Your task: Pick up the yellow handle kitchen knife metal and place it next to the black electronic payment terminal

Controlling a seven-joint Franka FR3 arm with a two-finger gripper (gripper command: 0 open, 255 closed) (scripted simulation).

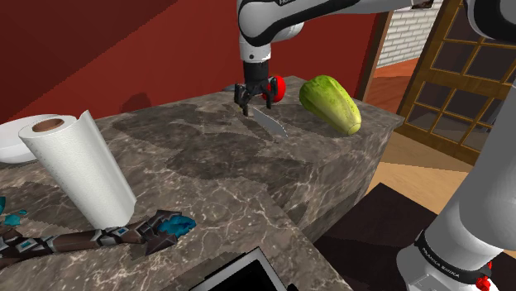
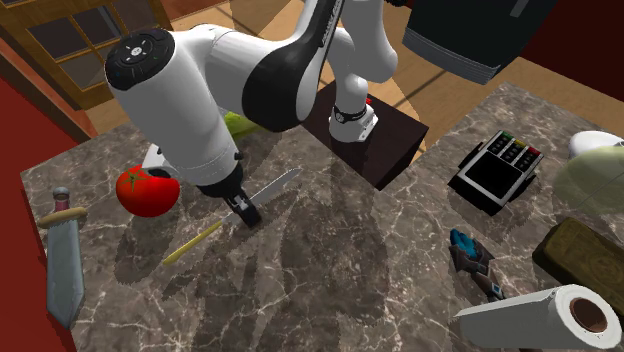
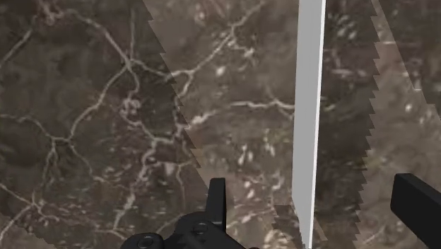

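The knife lies on the dark marble counter (image 2: 330, 290). Its serrated grey blade (image 2: 275, 186) (image 1: 269, 123) points toward the counter's edge near the stand, and its thin yellow handle (image 2: 194, 242) runs the other way. My black gripper (image 2: 243, 211) (image 1: 255, 101) hangs low over the spot where blade and handle meet. In the wrist view the blade (image 3: 309, 113) runs between my gripper's (image 3: 314, 212) two fingers, which stand apart, open, and do not touch it. The black payment terminal (image 2: 496, 168) sits far off on the second exterior view's right.
A red tomato (image 2: 147, 190) (image 1: 279, 86) sits close to the gripper, and a green lettuce (image 1: 331, 103) lies by the counter's corner. A toy sword (image 2: 62, 255), a paper towel roll (image 1: 78, 169) (image 2: 530, 315), a blue-tipped dagger (image 1: 107, 238) and a white bowl (image 1: 15, 139) share the counter.
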